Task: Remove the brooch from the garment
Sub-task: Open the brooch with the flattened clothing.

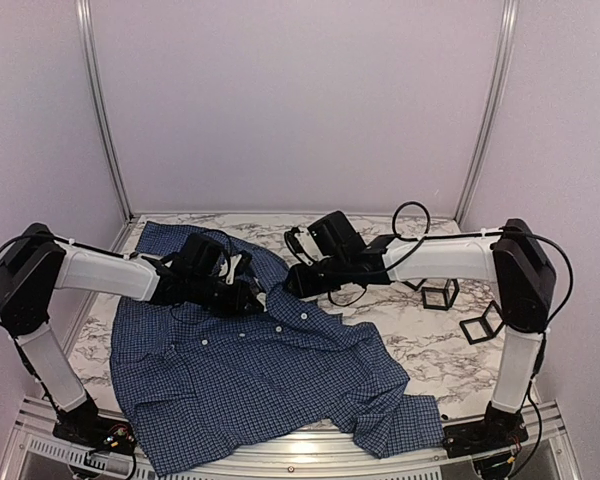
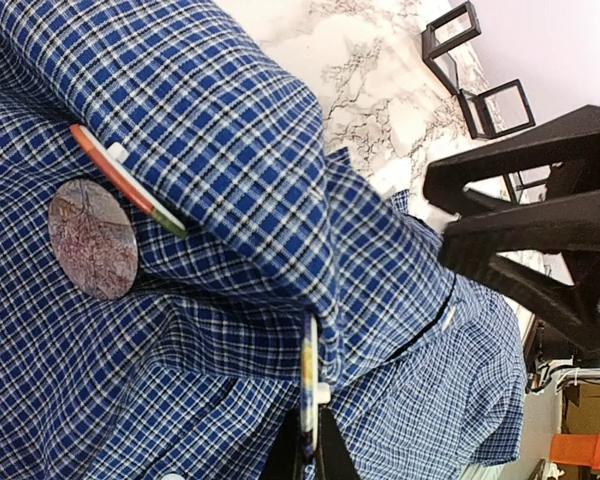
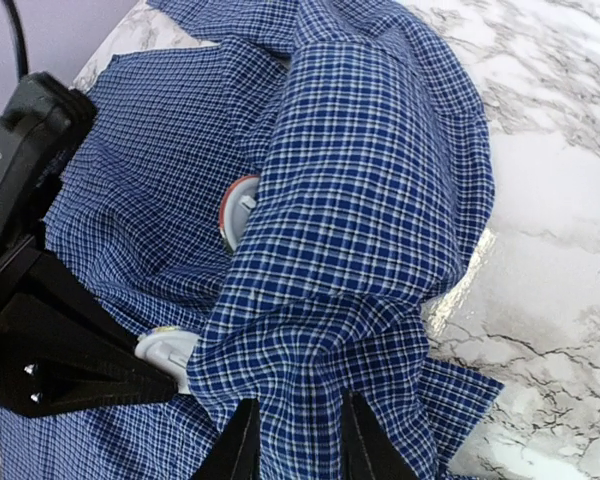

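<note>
found left gripper [image 2: 310, 450] pinched shut on a thin pale disc [image 2: 308, 380]; spotted the brooch [image 2: 128, 183] at ten o'clock, edge-on, lying ten-to-four under the garment's [image 2: 230, 150] fold; couldn't tell right gripper's [image 3: 298, 420] grip; judged left nearer.

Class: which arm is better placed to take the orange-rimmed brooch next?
Probably right: the round orange-rimmed brooch lies just ahead of the right gripper; the left gripper pinches another thin disc.
</note>
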Controlling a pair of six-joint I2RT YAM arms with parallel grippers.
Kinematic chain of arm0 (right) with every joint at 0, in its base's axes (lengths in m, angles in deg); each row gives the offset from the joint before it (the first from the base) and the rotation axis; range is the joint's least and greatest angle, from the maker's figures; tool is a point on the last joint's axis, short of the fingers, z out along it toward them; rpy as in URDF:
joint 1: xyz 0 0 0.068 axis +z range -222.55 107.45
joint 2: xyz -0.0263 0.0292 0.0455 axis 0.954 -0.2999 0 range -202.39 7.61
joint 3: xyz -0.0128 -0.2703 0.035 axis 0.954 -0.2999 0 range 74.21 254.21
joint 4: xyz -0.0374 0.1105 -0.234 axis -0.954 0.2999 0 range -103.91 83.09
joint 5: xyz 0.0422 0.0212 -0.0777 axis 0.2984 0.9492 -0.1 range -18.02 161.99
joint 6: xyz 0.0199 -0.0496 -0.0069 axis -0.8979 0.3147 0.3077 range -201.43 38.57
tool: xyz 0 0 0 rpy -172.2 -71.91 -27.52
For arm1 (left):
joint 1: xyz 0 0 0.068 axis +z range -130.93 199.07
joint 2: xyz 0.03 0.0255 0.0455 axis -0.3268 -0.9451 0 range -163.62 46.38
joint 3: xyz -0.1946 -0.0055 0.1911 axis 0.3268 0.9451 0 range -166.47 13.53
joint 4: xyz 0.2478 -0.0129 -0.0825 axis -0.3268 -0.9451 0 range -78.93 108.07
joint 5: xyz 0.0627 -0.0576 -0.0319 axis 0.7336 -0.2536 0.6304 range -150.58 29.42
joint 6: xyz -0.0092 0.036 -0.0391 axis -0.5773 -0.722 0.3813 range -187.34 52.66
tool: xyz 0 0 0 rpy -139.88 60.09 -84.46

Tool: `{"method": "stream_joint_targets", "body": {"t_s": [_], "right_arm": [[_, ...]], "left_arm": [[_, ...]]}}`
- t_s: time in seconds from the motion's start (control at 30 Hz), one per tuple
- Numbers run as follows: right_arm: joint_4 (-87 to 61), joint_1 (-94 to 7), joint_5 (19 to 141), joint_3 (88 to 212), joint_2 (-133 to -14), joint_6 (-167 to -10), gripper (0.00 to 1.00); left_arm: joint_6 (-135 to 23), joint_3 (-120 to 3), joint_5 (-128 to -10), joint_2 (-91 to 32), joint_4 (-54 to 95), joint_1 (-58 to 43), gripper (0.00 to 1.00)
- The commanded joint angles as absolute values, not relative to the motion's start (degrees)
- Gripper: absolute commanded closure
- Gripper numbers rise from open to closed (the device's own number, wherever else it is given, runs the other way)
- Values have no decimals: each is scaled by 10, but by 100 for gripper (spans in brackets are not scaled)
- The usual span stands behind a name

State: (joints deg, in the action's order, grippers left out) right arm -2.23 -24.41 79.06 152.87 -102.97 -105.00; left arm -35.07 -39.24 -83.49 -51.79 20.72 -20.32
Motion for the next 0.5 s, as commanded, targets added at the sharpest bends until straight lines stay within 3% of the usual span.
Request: {"method": "stream_joint_targets", "body": {"t_s": [0.0, 0.27, 0.47], "right_arm": [[-8, -241, 783, 1520, -996, -1020, 70], [-29, -211, 781, 1514, -992, -997, 47], [-120, -247, 905, 1491, -1015, -1043, 47]], "left_arm": [[-375, -415, -866, -531, 184, -194, 100], [-388, -428, -896, -535, 182, -190, 100], [-399, -428, -910, -537, 168, -186, 100]]}}
